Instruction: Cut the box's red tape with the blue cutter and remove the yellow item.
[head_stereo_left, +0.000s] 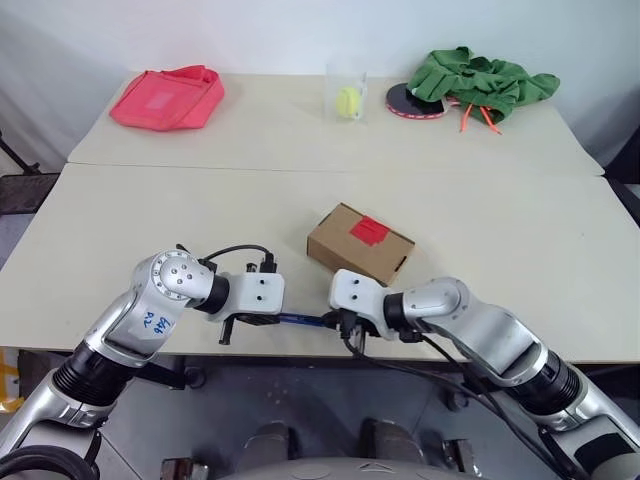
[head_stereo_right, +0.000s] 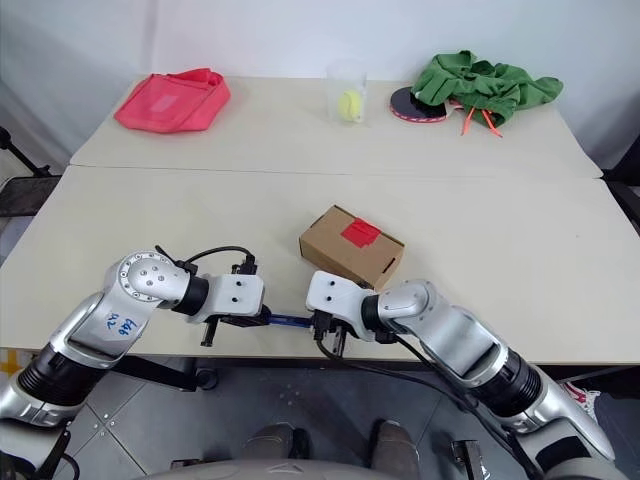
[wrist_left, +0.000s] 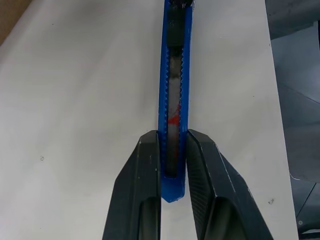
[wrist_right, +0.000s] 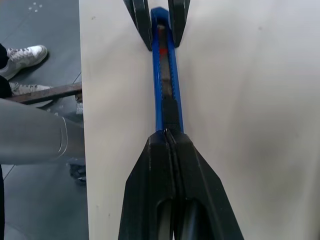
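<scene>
While the table (head_stereo_left: 520, 250) carries the box (head_stereo_left: 358, 243) just beyond my arms, its red tape (head_stereo_left: 368, 231) faces up on the lid. Near the table's front edge, my left gripper (wrist_left: 172, 165) is clamped on one end of the blue cutter (wrist_left: 175, 90). My right gripper (wrist_right: 169, 145) is clenched tight, its tips touching the cutter's other end.

Left forearm shell (head_stereo_left: 150, 322): we see blue handwriting, perhaps a few digits, which we cannot read for certain.
Blue cutter (wrist_left: 173, 100): just past the left gripper's fingertips (wrist_left: 150, 150), we find a small red triangle mark in its slot, without letters.
</scene>
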